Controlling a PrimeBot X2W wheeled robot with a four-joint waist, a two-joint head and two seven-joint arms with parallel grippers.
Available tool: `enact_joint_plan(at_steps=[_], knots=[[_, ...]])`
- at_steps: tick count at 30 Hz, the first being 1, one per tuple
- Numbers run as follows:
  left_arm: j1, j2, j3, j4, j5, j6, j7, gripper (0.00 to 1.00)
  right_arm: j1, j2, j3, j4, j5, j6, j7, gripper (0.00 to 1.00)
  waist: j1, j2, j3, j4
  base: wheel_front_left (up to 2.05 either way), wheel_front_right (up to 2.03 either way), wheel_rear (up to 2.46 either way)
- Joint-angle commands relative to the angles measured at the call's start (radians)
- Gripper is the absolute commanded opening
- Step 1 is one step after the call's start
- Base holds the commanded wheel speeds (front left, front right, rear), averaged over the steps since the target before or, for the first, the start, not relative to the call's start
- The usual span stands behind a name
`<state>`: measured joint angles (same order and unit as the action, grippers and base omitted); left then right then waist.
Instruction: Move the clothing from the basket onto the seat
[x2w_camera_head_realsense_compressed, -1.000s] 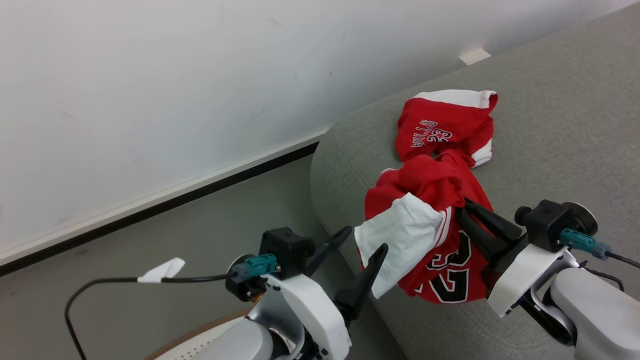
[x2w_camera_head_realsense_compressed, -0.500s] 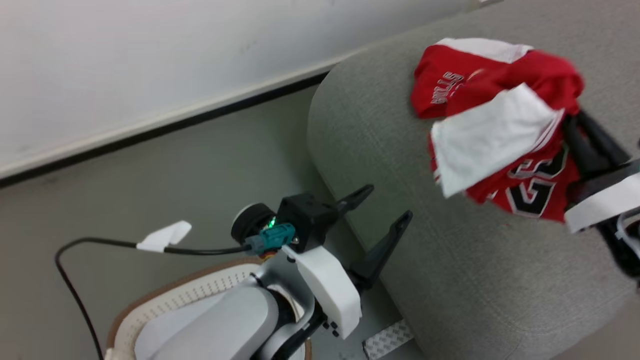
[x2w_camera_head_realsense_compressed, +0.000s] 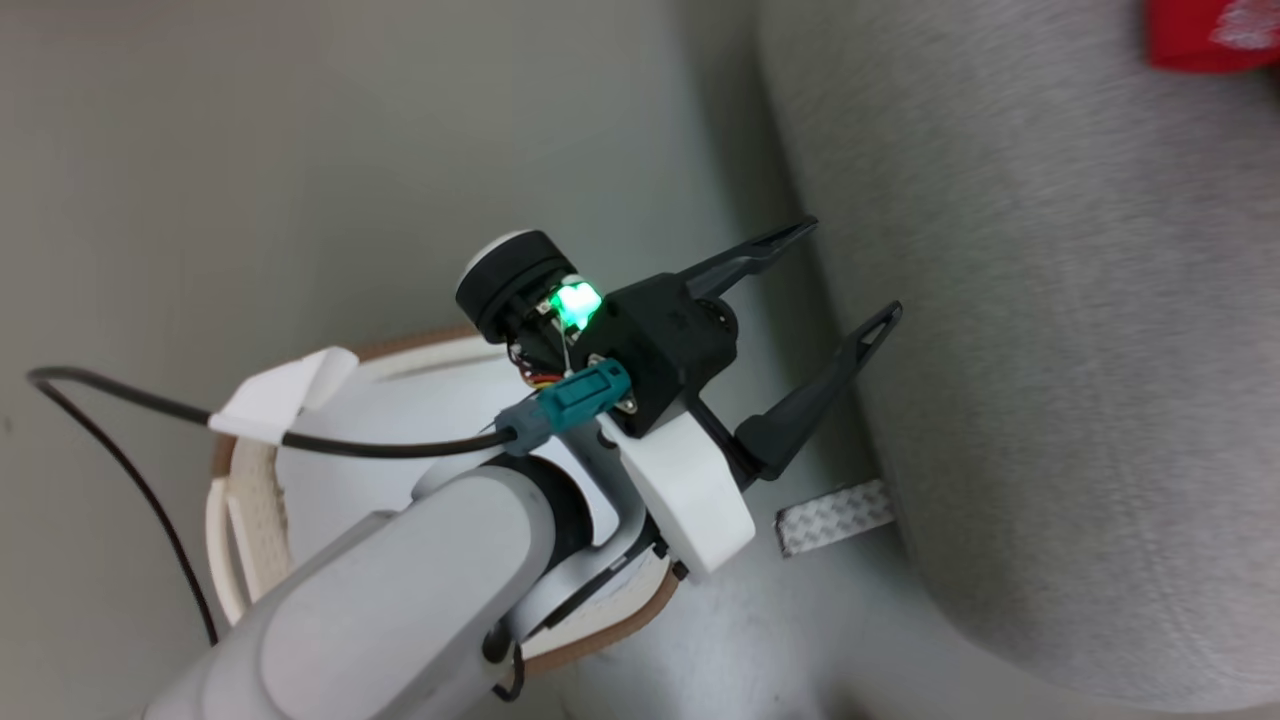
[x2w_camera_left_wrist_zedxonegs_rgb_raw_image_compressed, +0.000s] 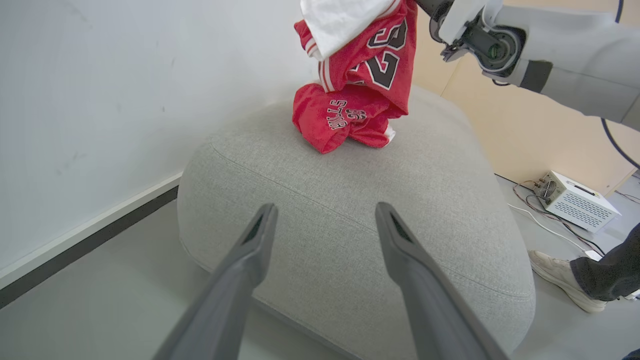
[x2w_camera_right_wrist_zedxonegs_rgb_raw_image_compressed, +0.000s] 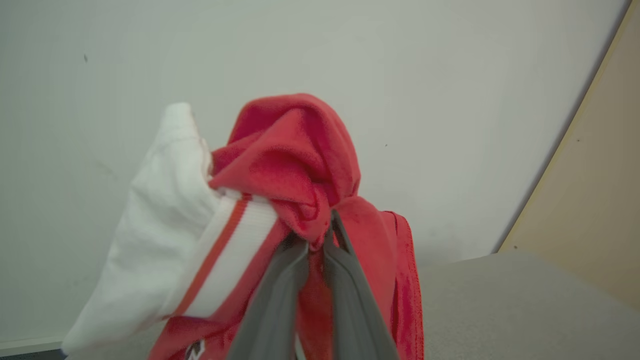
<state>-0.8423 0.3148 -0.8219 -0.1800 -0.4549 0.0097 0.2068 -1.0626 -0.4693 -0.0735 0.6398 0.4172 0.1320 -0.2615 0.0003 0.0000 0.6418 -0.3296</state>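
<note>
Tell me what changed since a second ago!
The head camera swung down toward the basket. The right jaws carried the hanging red garment farther over the seat, over the other red garment lying there. Nothing was let go: the right jaws stay shut on the hanging red garment, the left jaws stay open and empty.

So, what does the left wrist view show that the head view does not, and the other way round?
Left wrist view: a red garment hanging from the right arm, a second garment lying on the seat, a person's shoe. Head view: the basket beneath the left arm, a green light. Both: the seat, the left gripper with open fingers, some red cloth.
</note>
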Motion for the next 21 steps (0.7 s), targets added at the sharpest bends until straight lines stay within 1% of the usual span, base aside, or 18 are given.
enact_joint_plan(at_steps=[1, 4, 7, 8, 10, 13, 16, 19, 21], knots=[[-0.026, -0.004, -0.004, -0.008, 0.012, -0.005, -0.001, 1.00, -0.038, 0.014, -0.045, 0.071, -0.030, -0.003, -0.002, 0.00, -0.0003, 0.0000, 0.123, 0.085, 0.00, 0.00, 0.00], [-0.035, -0.010, -0.006, -0.006, 0.017, -0.007, -0.009, 1.00, -0.040, 0.054, -0.109, 0.167, -0.089, -0.003, -0.002, 0.00, -0.0003, 0.0000, 0.132, 0.092, 0.00, 0.00, 0.00], [-0.036, -0.018, -0.007, 0.001, 0.015, -0.001, -0.016, 1.00, -0.039, 0.080, -0.178, 0.222, -0.147, -0.003, -0.002, 0.00, -0.0003, 0.0000, 0.130, 0.098, 0.00, 0.00, 0.00], [-0.035, -0.019, -0.006, 0.003, 0.014, 0.001, -0.017, 1.00, -0.031, 0.095, -0.198, 0.224, -0.167, -0.003, -0.002, 0.20, -0.0003, 0.0000, 0.127, 0.099, 0.00, 0.00, 0.00], [-0.033, -0.017, -0.001, 0.004, 0.011, 0.006, -0.027, 1.00, -0.008, 0.115, -0.236, 0.210, -0.203, -0.003, -0.002, 1.00, -0.0003, 0.0000, 0.118, 0.099, 0.00, 0.00, 0.00], [-0.024, -0.005, 0.009, 0.012, 0.008, 0.009, -0.033, 1.00, 0.012, 0.134, -0.263, 0.190, -0.235, -0.003, -0.002, 1.00, -0.0003, 0.0000, 0.102, 0.095, 0.00, 0.00, 0.00], [-0.001, 0.011, 0.029, 0.024, -0.004, 0.021, -0.054, 1.00, 0.055, 0.167, -0.281, 0.132, -0.268, -0.003, -0.002, 1.00, -0.0003, 0.0000, 0.066, 0.086, 0.00, 0.00, 0.00], [0.021, 0.021, 0.052, 0.037, -0.008, 0.034, -0.098, 1.00, 0.126, 0.181, -0.274, 0.059, -0.298, -0.003, -0.002, 1.00, -0.0003, 0.0000, 0.012, 0.086, 0.00, 0.00, 0.00], [0.053, 0.026, 0.069, 0.060, -0.027, 0.044, -0.136, 1.00, 0.188, 0.186, -0.244, 0.007, -0.330, -0.003, -0.002, 1.00, -0.0003, 0.0000, -0.038, 0.090, 0.00, 0.00, 0.00]])
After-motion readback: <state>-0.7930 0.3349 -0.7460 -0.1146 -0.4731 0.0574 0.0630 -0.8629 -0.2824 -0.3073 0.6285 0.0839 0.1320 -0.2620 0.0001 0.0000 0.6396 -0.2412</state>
